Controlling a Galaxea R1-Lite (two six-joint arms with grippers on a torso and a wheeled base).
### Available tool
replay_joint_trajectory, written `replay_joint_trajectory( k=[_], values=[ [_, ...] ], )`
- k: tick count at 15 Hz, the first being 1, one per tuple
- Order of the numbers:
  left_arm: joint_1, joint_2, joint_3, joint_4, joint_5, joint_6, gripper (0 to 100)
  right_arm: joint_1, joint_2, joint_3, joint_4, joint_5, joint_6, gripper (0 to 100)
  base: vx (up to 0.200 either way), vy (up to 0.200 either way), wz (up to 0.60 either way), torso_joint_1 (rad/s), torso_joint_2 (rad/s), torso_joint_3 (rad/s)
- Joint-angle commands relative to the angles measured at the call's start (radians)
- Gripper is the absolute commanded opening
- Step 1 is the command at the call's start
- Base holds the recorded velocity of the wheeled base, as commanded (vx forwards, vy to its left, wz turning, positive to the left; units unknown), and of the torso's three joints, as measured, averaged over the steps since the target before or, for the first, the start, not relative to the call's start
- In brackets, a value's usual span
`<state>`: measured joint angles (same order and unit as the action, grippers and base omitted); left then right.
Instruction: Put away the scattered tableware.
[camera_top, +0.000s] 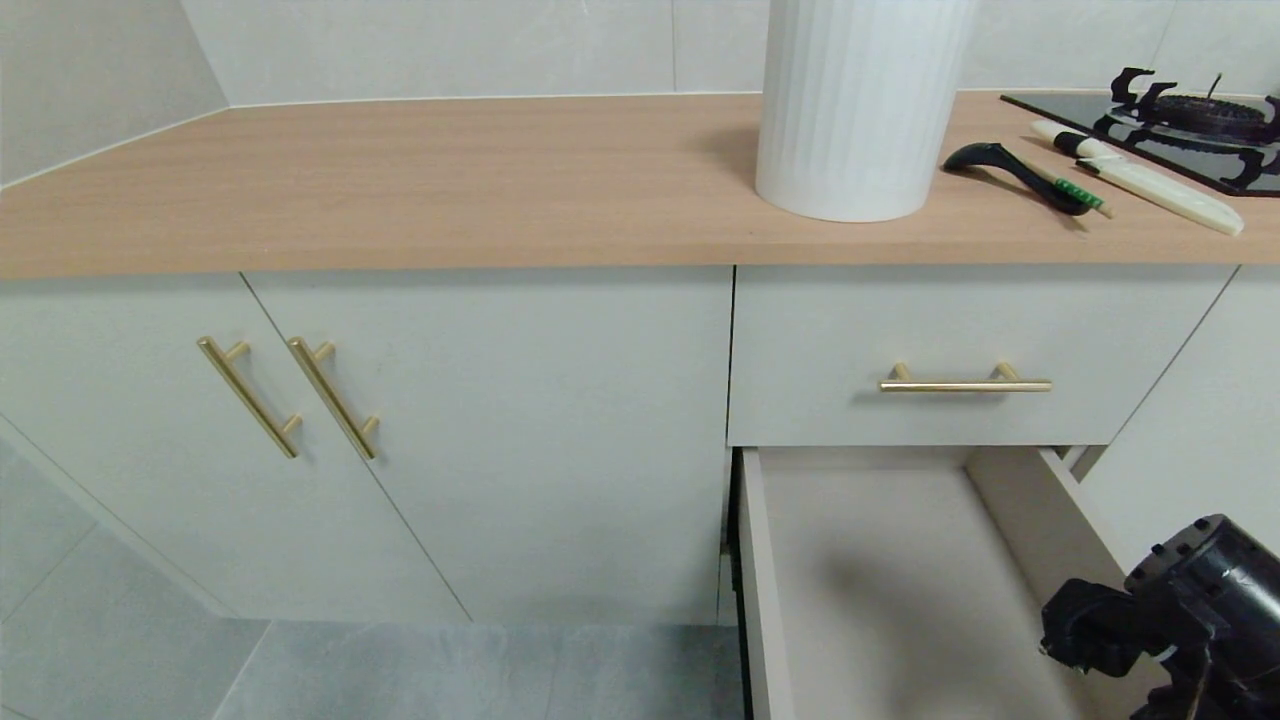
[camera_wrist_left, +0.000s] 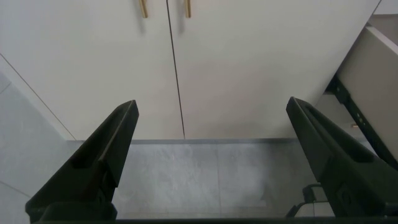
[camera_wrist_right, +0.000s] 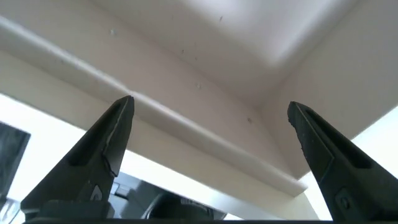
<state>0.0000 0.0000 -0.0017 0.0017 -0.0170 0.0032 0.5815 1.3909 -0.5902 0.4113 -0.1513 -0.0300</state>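
Both open and empty: my left gripper (camera_wrist_left: 210, 104) faces the cabinet doors (camera_wrist_left: 249, 62). On the counter (camera_top: 400, 180), right of the white canister (camera_top: 860, 100), a black scoop (camera_top: 1015, 172), a green-tipped stick (camera_top: 1078, 189) and a white knife (camera_top: 1150, 180) lie together near the hob (camera_top: 1190, 120). My right gripper (camera_wrist_right: 210, 102) hangs over the open drawer (camera_top: 760, 560).

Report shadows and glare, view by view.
Head view: canister throws a soft shadow leftward on the counter; handle darkens the front beneath. Left wrist view: even light on the doors. Right wrist view: washed-out white beyond the drawer rim.
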Motion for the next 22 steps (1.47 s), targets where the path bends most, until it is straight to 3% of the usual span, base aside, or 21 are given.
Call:
replay_joint_trajectory(
  k=[1, 5, 11, 15, 22],
  values=[
    [0.000, 0.000, 0.000, 0.000, 0.000, 0.000, 100, -0.003, -0.027, -0.039, -0.026, -0.004, 0.056, 100, 0.000, 0.000, 0.00, 0.000, 0.00, 0.000],
    [0.000, 0.000, 0.000, 0.000, 0.000, 0.000, 100, -0.026, -0.144, -0.118, -0.069, -0.008, 0.200, 100, 0.000, 0.000, 0.00, 0.000, 0.00, 0.000],
    [0.000, 0.002, 0.000, 0.000, 0.000, 0.000, 100, -0.129, -0.225, -0.120, -0.169, -0.007, 0.170, 100, 0.000, 0.000, 0.00, 0.000, 0.00, 0.000],
    [0.000, 0.000, 0.000, 0.000, 0.000, 0.000, 100, -0.132, -0.237, -0.114, -0.200, -0.007, 0.151, 100, 0.000, 0.000, 0.00, 0.004, -0.02, -0.007],
    [0.000, 0.002, 0.000, 0.000, 0.000, 0.000, 100, -0.132, -0.231, -0.103, -0.200, -0.008, 0.139, 100, 0.000, 0.000, 0.00, 0.113, -0.37, -0.269]
  ],
)
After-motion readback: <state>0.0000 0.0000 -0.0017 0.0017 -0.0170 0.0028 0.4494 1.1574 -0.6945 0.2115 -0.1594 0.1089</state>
